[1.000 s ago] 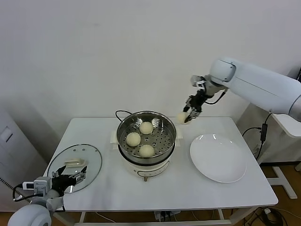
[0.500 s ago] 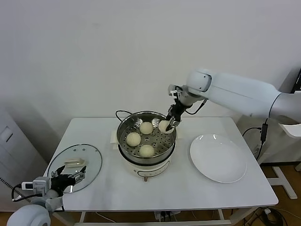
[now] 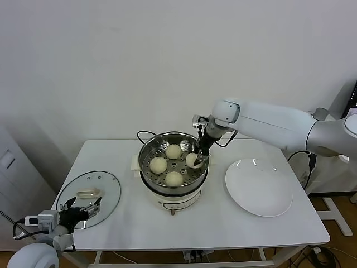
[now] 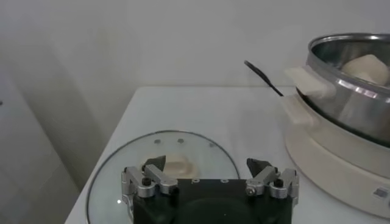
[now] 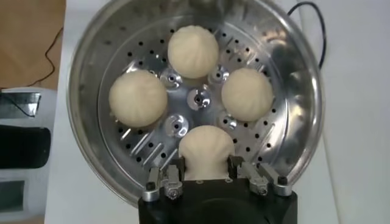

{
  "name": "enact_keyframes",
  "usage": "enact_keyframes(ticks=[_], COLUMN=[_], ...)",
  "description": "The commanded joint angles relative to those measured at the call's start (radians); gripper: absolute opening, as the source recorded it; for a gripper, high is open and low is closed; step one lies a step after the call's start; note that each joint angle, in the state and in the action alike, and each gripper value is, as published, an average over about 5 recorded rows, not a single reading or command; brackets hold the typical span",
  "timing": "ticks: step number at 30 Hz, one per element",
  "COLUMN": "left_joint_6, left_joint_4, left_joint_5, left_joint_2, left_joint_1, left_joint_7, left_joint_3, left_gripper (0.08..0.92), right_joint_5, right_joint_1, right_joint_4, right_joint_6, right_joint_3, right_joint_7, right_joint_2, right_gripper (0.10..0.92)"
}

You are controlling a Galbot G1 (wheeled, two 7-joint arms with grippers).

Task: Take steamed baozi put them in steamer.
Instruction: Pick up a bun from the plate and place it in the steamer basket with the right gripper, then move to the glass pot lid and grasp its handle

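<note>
Since half a second ago the right claw point(image 3: 196, 158) has dropped lower into the round shiny steel steamer point(image 3: 146, 152), carrying the fourth smooth cream-white baozi point(image 5: 206, 150) down to the perforated tray; its fingers point(image 5: 236, 167) remain clenched on that bun. Four baozi now sit inside the steamer: three resting free, one in the grip. One flat white plate point(image 3: 258, 187) lies bare on the white bench point(image 3: 212, 220). One round glass lid point(image 3: 89, 197) lies beside the parked left claw point(image 4: 210, 181), whose fingers are spread apart.
</note>
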Motion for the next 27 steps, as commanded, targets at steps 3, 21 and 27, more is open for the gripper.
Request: enact_keyframes(ticks=[3,21,27], left_joint_6=[-0.001,-0.002,-0.003], left_joint_4=[0.003,0.009,0.0], left_joint_5=[0.0,0.007,0.008], left_joint_2=[-0.006,-0.035,-0.035], left_joint_1=[-0.001,-0.005,-0.008], left_joint_7=[0.0,-0.004,-0.003], left_joint_3=[0.001,-0.019,-0.021], left_gripper=[0.823,0.823,0.823], right_joint_5=[-0.006,0.191,0.147], right_joint_1=[-0.023,-0.384,-0.701], right_joint_4=[0.003,0.025,0.1], right_joint_6=[-0.014,0.213,0.345], right_joint_3=[0.025,0.772,1.151], right_joint_7=[0.019,0.301,0.487], right_joint_2=[-0.005,-0.277,-0.335], right_gripper=[0.558,0.822,0.823])
